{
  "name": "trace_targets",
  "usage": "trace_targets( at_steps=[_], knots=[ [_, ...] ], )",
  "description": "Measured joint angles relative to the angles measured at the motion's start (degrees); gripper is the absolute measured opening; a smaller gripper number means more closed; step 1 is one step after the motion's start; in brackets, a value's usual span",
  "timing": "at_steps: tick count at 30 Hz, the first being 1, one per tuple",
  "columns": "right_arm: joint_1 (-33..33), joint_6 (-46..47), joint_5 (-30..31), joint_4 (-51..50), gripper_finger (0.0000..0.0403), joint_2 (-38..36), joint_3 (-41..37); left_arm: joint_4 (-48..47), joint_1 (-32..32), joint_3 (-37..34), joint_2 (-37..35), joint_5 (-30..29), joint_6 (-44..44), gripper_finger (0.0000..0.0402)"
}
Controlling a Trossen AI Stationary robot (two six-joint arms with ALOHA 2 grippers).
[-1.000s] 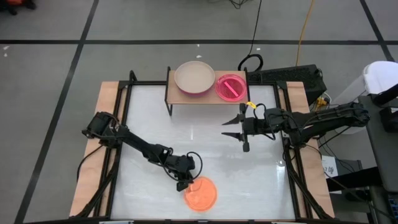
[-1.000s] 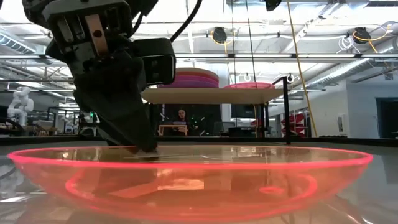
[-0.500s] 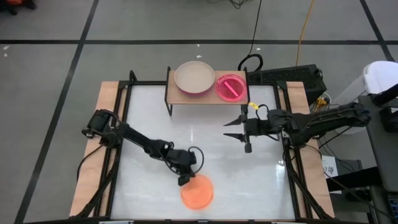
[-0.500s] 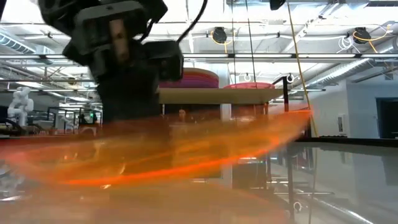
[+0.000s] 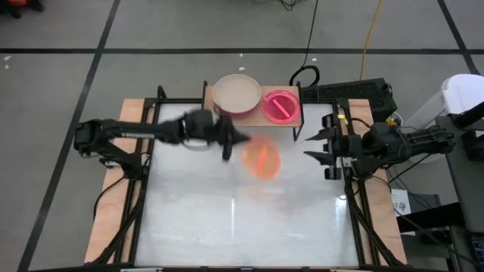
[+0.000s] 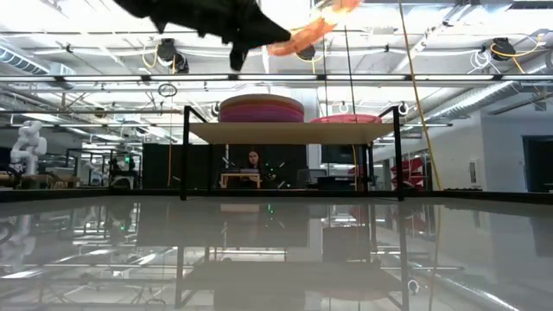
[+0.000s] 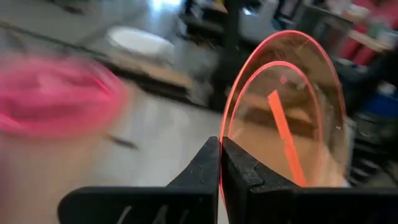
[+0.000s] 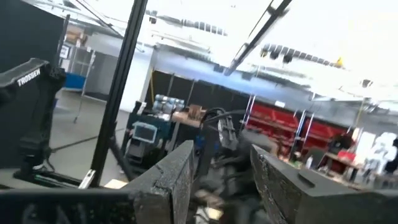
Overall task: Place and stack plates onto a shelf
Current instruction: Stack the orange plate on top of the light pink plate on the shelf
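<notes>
1. We are carrying the orange plate (image 5: 262, 157) toward the shelf (image 5: 293, 115), pinched at its rim by our left gripper (image 7: 221, 163), in the air just near of the shelf.
2. Our right gripper (image 5: 316, 146) waits at the right, jaws wide and empty.
3. Next, we judge, it needs levelling over the pink plates (image 5: 281, 105).

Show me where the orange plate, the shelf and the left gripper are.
orange plate (image 5: 262, 158): high view, its centre.
shelf (image 5: 299, 119): high view, bare front right corner.
left gripper (image 7: 221, 163): left wrist view, between its fingertips.
</notes>
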Motion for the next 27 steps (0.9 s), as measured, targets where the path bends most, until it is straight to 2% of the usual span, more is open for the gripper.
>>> trace_targets(
  at_steps=[3, 7, 12, 14, 21, 27],
  knots=[
    [0.01, -1.38, 0.0, -0.44, 0.0141, -0.7, 0.0, -5.75, 5.46, 8.06, 0.13, 0.85, 4.45, 0.0004],
    [-0.02, -3.31, 0.0, -0.7, 0.0141, -0.55, 0.0, -11.93, 10.02, 19.72, 4.23, 1.37, 10.61, 0.0003],
    [-0.02, -6.82, 0.17, -0.35, 0.0141, -0.45, 0.02, -19.26, 14.59, 32.82, 13.05, 1.3, 14.03, 0.0003],
    [-0.02, -8.2, 0.2, -0.28, 0.0141, -0.43, 0.02, -19.23, 15.95, 36.49, 17.27, 1.6, 14.02, 0.0003],
    [-0.02, -9.28, 0.24, -0.26, 0.0141, -0.45, 0.02, -17.73, 19.76, 43.89, 30.02, 5.29, 11.75, 0.0003],
    [-0.02, -9.21, 0.24, -1.49, 0.0141, -0.45, 0.02, -14.11, 21.74, 44.48, 34.38, 5.33, 9.05, 0.0012]
  ],
)
